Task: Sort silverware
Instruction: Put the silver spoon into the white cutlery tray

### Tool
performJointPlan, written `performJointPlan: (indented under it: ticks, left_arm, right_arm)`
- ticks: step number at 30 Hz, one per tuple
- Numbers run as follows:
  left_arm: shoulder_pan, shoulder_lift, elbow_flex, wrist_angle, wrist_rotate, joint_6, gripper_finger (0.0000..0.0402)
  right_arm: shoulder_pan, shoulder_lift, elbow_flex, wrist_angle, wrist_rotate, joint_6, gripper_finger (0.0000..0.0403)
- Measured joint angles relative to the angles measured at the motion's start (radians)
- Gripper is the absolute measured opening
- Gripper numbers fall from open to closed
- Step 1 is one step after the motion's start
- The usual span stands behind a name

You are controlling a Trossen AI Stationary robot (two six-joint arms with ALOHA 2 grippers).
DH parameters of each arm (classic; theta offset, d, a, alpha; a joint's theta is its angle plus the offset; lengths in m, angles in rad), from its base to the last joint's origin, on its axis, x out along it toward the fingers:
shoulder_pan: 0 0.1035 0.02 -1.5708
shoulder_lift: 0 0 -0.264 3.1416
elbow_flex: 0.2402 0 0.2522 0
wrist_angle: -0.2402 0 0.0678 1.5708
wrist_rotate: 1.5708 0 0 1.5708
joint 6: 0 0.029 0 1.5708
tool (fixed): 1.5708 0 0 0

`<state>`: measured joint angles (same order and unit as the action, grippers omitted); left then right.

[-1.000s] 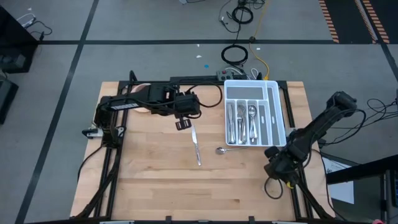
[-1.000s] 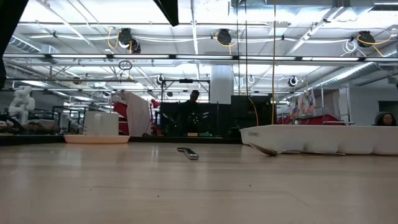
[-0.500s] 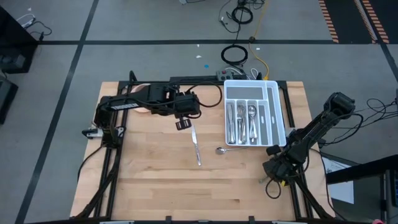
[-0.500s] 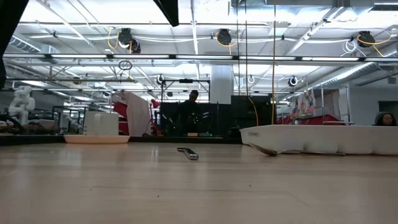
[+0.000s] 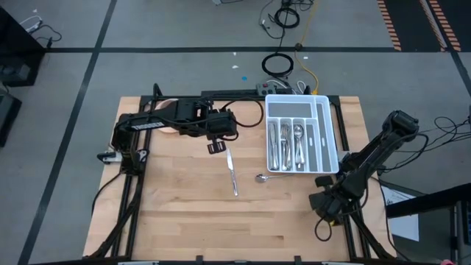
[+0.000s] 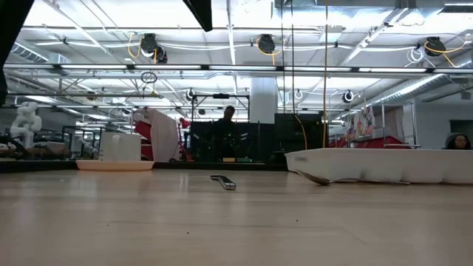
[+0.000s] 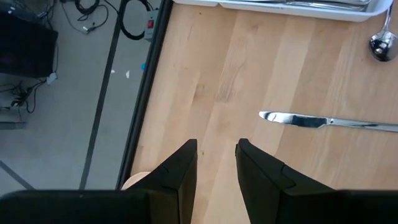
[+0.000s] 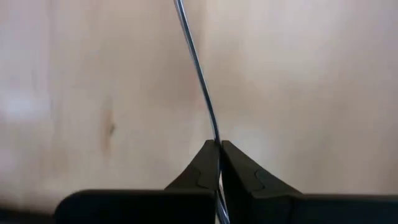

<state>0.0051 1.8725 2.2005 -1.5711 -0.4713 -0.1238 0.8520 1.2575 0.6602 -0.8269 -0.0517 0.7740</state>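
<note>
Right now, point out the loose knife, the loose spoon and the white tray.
knife [image 5: 232,174]: high view, mid-length of the knife.
spoon [image 5: 260,177]: high view, on its bowl.
white tray [image 5: 331,140]: high view, on its right rim.

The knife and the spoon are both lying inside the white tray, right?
No. Only the place is wrong: the knife and the spoon both lie on the bare table, outside the white tray. The spoon is just below the tray's near edge. The high view shows it.

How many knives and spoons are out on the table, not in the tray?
2: a knife in the middle of the table, and a spoon beside the tray's corner. The right gripper pinches another thin metal piece.
</note>
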Motion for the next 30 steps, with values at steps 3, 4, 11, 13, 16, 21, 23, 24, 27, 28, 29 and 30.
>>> performJointPlan:
  ticks: [3, 4, 11, 13, 16, 21, 23, 24, 27, 28, 29, 30]
  left_arm:
    - [0.0, 0.0, 0.0, 0.0, 0.001, -0.001, 0.0116]
    - [0.0, 0.0, 0.0, 0.0, 0.01, -0.001, 0.0116]
    - [0.002, 0.0, 0.0, 0.049, 0.09, -0.066, 0.0116]
    - [0.008, 0.0, 0.0, 0.11, 0.171, -0.081, 0.0116]
    - [0.018, 0.0, 0.0, 0.233, 0.332, -0.081, 0.0116]
    - [0.037, 0.001, 0.0, 0.425, 0.536, -0.098, 0.0116]
    - [0.048, 0.003, 0.0, 0.476, 0.601, -0.107, 0.0116]
    - [0.053, 0.004, 0.0, 0.488, 0.628, -0.107, 0.0116]
    - [0.06, 0.004, 0.0, 0.513, 0.647, -0.106, 0.0116]
    - [0.063, 0.004, 0.0, 0.517, 0.649, -0.106, 0.0116]
    - [0.065, 0.004, 0.0, 0.521, 0.652, -0.106, 0.0116]
    - [0.069, 0.004, 0.0, 0.522, 0.656, -0.106, 0.0116]
  right_arm:
    - [0.0, -0.001, 0.063, -0.056, 0.138, 0.04, 0.0]
    - [0.0, -0.001, 0.079, -0.075, 0.182, 0.054, 0.0]
    - [-0.001, -0.002, 0.178, -0.29, 0.526, 0.171, 0.0]
    - [-0.01, 0.005, 0.208, -0.383, 0.666, 0.197, 0.0]
    - [-0.043, 0.035, 0.25, -0.538, 0.832, 0.185, 0.0]
    - [-0.129, 0.108, 0.29, -0.732, 1.013, 0.033, 0.0]
    - [-0.167, 0.128, 0.284, -0.741, 1.044, 0.024, 0.0]
    - [-0.183, 0.13, 0.273, -0.732, 1.046, 0.002, 0.0]
    - [-0.206, 0.142, 0.246, -0.686, 1.04, -0.07, 0.0]
    - [-0.209, 0.15, 0.244, -0.682, 1.037, -0.081, 0.0]
    - [-0.21, 0.158, 0.245, -0.679, 1.038, -0.083, 0.0]
    - [-0.209, 0.166, 0.251, -0.689, 1.039, -0.082, 0.0]
